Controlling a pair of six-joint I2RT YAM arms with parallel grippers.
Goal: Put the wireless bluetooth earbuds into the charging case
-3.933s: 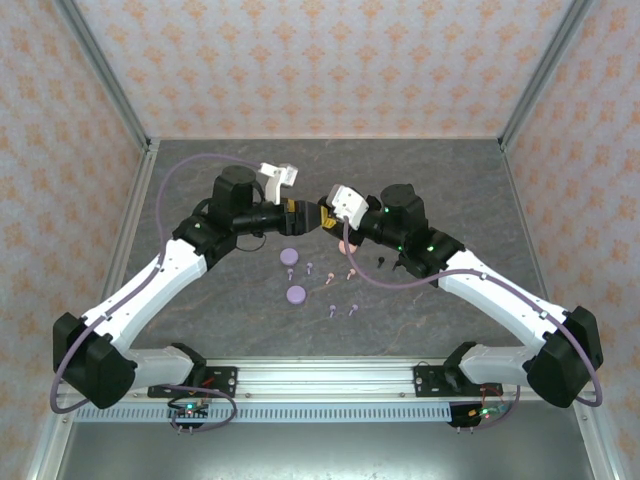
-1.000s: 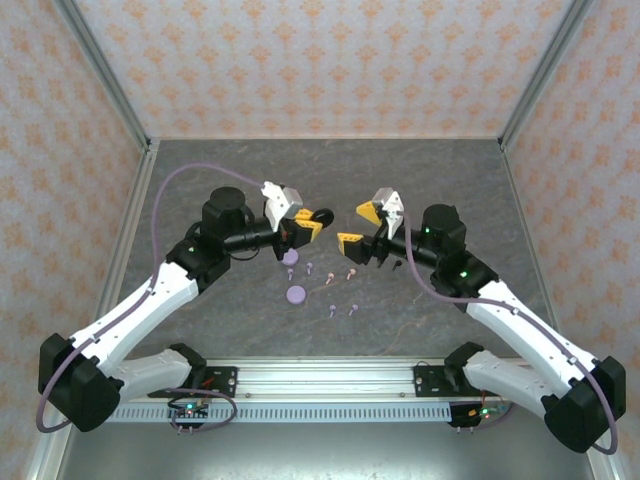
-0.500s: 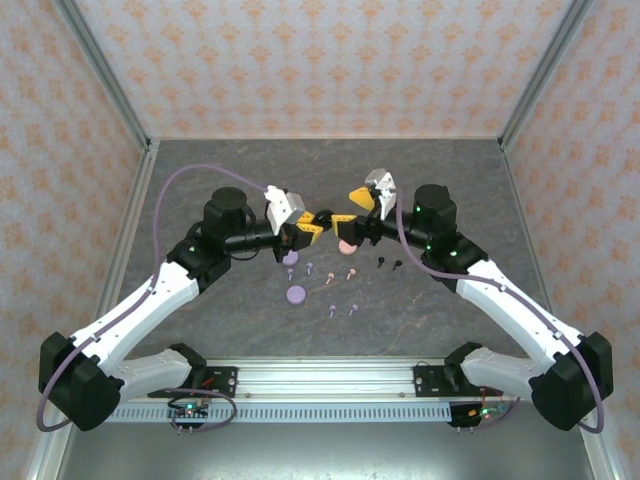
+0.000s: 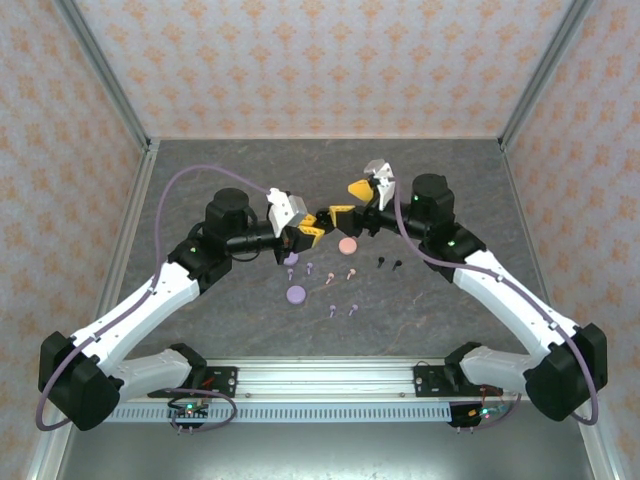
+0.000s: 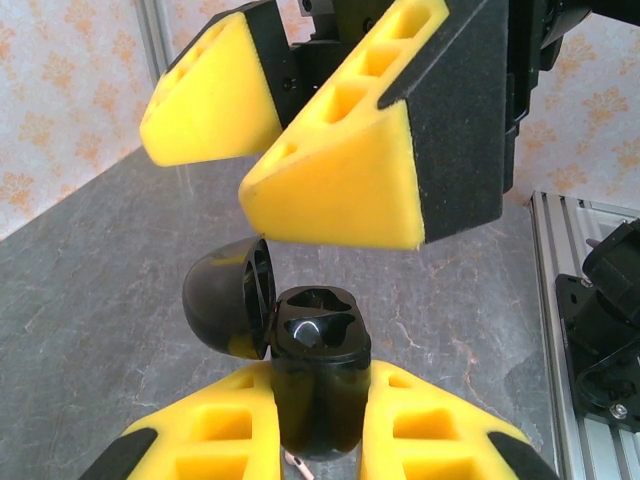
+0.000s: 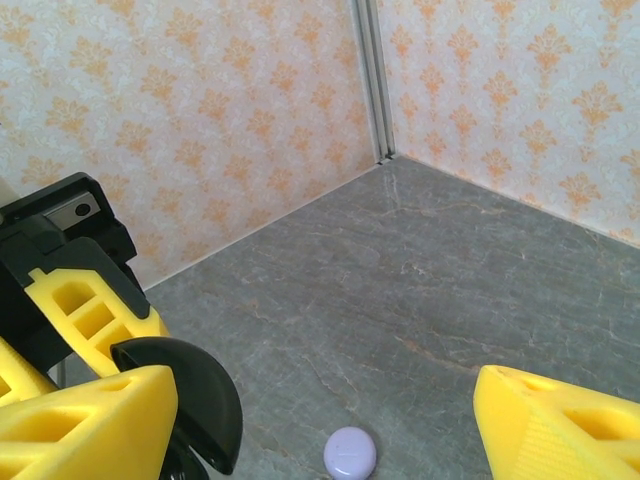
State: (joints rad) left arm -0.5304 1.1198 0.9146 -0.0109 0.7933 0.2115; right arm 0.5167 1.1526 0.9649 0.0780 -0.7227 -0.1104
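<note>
One hold is set: the left gripper (image 5: 320,425) clamps the open black case (image 5: 316,350) mid-air; the right gripper (image 4: 349,200) gapes empty beside it. Earbuds (image 4: 331,281) lie on the table (image 4: 200,180) below; picking one likely comes next.

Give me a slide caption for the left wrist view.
Left tool grips the open black case; the open right tool faces it.

Couldn't read a single thing in any of the shots; no letters, brand or number came through; the charging case (image 5: 316,385) looked plain black, and the wallpaper (image 6: 200,100) only carried an orange ornament pattern, not writing.
</note>
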